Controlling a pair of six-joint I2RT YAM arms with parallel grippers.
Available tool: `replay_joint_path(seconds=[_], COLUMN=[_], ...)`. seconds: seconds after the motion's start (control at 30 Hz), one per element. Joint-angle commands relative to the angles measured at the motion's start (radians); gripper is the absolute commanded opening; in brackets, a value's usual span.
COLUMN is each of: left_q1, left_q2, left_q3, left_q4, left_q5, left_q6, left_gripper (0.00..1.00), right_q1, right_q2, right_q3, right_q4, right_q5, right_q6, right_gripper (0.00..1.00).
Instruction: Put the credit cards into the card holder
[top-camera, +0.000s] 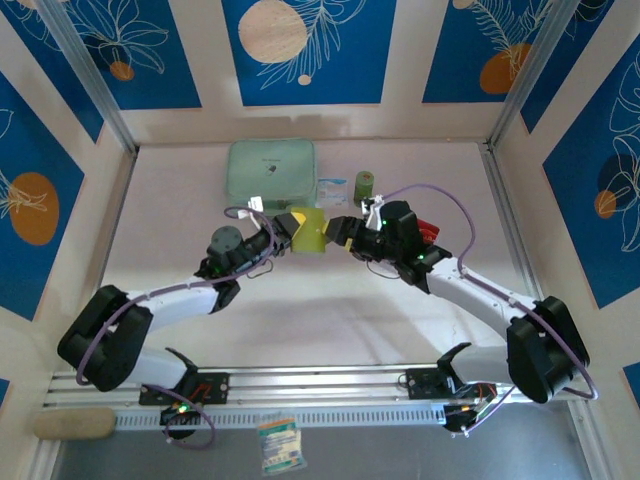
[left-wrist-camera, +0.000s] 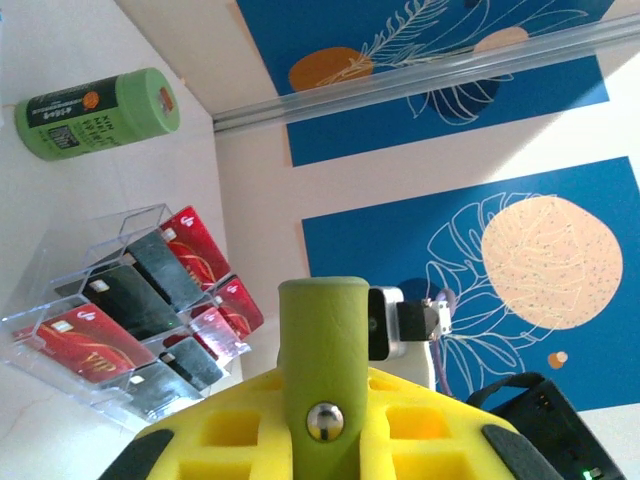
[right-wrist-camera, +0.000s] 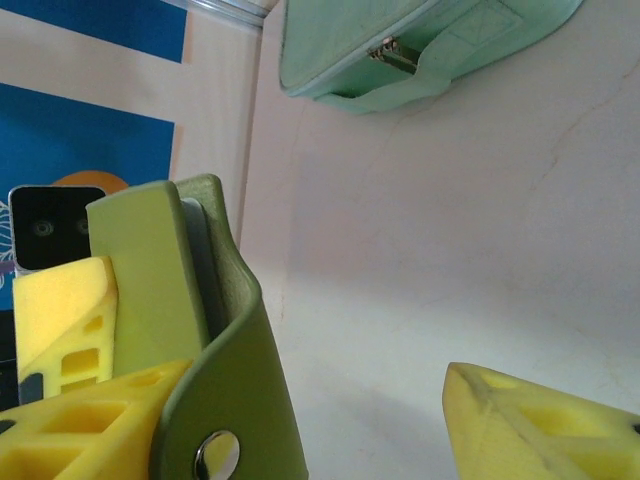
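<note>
Top external view: two arms meet over the middle of the table (top-camera: 330, 310), with one card holder (top-camera: 312, 232) between them.
Counts: one card holder, one clear tiered rack (left-wrist-camera: 110, 225), one mint zip pouch (top-camera: 271, 170), one green can (left-wrist-camera: 95, 112). The left wrist view shows at least three red and three dark credit cards (left-wrist-camera: 190, 245); an exact total cannot be told.
Card holder: olive-green, folded, with a strap tab bearing one metal snap (left-wrist-camera: 324, 421) and a greyish inner layer.
Cards: standing tilted in the rack's tiers.
Left gripper (top-camera: 288, 226): yellow fingers clamped on the card holder's left side.
Right gripper (right-wrist-camera: 310, 390): jaws apart; one finger lies against the holder's flap, the other is well clear.
Room: bare table in front of the holder, pouch behind it, rack just beside the right gripper, can near the back wall.
</note>
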Motion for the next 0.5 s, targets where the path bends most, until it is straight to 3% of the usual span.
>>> replay_joint_path(seconds=[0.0, 0.47], left_q1=[-0.007, -0.020], left_q2=[0.005, 0.013], left_q3=[0.056, 0.062], left_q4=[0.136, 0.162], left_q5=[-0.030, -0.046], left_q6=[-0.045, -0.054], left_gripper=[0.00, 0.00], right_q1=[-0.008, -0.037], right_q2=[-0.024, -0.091], right_q3=[-0.019, -0.045], right_q4=[0.020, 0.027], right_q5=[-0.024, -0.052], right_q6=[0.026, 0.049], right_gripper=[0.64, 0.56])
